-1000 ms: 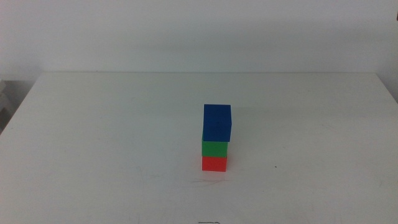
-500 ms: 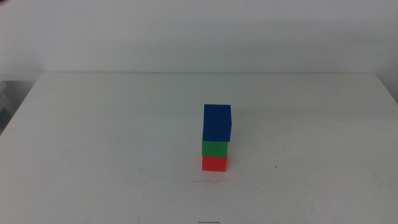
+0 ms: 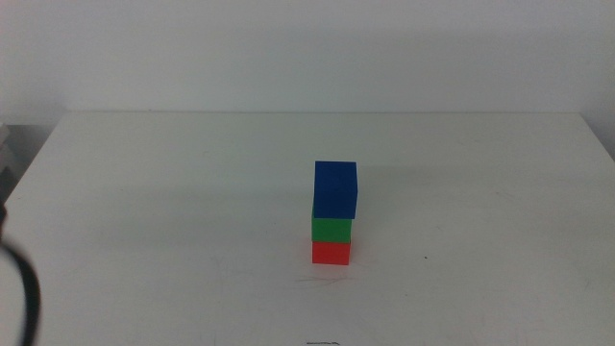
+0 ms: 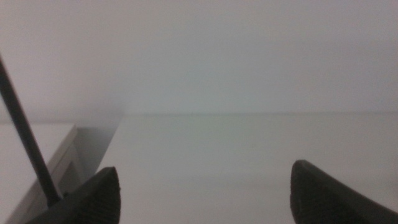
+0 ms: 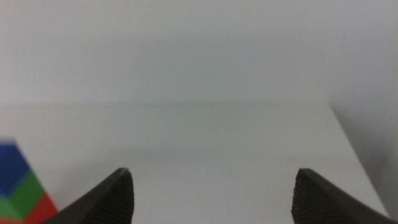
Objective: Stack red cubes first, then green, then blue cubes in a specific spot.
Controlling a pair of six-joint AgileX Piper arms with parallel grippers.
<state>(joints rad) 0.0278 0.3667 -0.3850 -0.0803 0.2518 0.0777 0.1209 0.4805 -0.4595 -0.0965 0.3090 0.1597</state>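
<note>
Table [image 3: 173,192]: white, smooth, matt top with a soft, diffuse sheen. Red cube [image 3: 331,253], green cube [image 3: 332,229] and blue cube [image 3: 335,189]: solid-coloured, plain matt faces with no gloss or grain; material cannot be told. Left gripper [image 4: 205,193] and right gripper [image 5: 211,196]: dark, dull jaws, their inner faces finely ribbed or textured, plastic or rubber in look. Cable [image 3: 29,288] at the table's left edge: thin, black, smooth.

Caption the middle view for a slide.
Finished stack on the white table: blue cube atop green cube atop red cube, no gripper touching it.
</note>
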